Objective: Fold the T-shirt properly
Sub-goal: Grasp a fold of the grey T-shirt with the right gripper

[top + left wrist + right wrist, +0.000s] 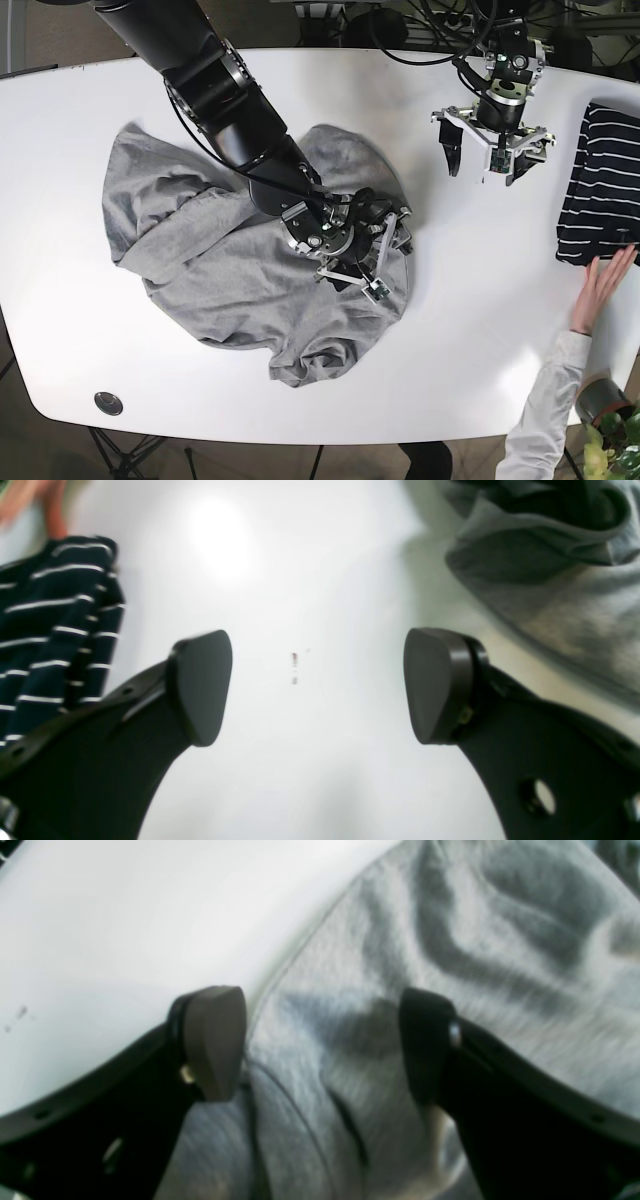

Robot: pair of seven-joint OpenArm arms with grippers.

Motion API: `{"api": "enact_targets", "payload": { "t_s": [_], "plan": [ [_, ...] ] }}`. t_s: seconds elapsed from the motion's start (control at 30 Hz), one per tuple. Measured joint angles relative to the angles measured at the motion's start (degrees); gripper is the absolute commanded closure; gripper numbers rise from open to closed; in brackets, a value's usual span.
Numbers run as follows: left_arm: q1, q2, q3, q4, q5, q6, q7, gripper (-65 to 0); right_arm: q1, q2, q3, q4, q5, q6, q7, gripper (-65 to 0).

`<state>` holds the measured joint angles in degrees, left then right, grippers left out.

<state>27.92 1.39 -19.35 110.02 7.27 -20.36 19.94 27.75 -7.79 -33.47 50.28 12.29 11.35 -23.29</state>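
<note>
T-shirt: the crumpled grey cotton T-shirt (250,290) lies bunched and creased at centre-left of the base view, unfolded, sleeves lost in the wrinkles.
Right arm: my right gripper (322,1045) hangs low over the shirt's right part, fingers spread wide with grey cloth between them (whether the tips touch it I cannot tell).
Left arm: my left gripper (317,685) is in the upper right of the base view, jaws parted, nothing between them but bare table, well apart from the shirt.
Surface: a glossy white rectangular table (480,330) with rounded corners.
Surroundings: a folded navy white-striped garment (605,195) at the right edge, a person's hand (603,288) just beside it.
</note>
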Motion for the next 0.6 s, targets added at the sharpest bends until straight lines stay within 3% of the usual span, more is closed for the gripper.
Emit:
{"api": "enact_targets", "payload": {
  "t_s": [0.43,0.6],
  "plan": [
    [-0.3,0.0,0.2,-2.5,0.0,0.0,0.0,-50.6,-2.4,0.0,0.0,0.3,0.0,-0.46,0.8,-44.4],
    [-0.3,0.0,0.3,-2.6,0.0,0.0,0.0,-50.6,-4.8,0.4,0.0,5.3,0.0,-2.84,-0.6,-44.4]
  ]
}}
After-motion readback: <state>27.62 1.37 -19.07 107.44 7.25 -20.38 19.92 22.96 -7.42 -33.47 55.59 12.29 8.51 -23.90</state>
